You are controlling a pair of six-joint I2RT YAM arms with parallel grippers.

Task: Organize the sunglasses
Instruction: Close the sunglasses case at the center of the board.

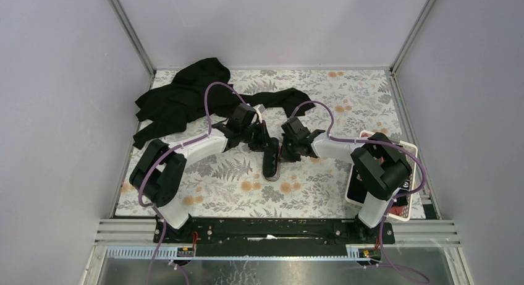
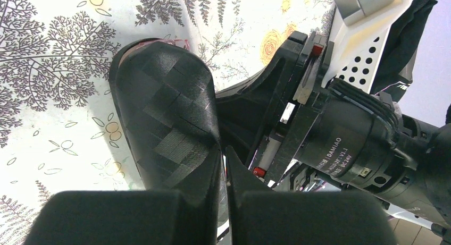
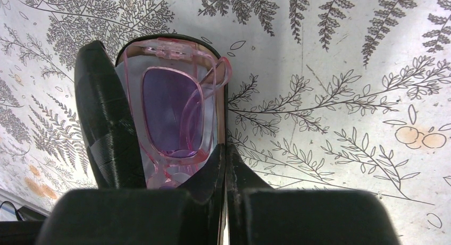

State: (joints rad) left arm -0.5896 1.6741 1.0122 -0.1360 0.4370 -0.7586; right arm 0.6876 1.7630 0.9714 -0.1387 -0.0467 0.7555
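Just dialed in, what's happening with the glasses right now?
The pink sunglasses lie folded inside the open black case mid-table. The left gripper is pinched nearly shut on the edge of the raised lid, apparently ready to swing it over. The right gripper is shut at the opposite rim, seemingly steadying the base. The lid is not yet closed.

Black cloth (image 1: 185, 96) heaped back left, white basket of items right, floral table cover (image 1: 358, 99)

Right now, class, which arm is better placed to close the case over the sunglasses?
Left, probably. The left gripper pinches the raised lid and could swing it down over the sunglasses. The right gripper is shut at the rim of the case, better for steadying.
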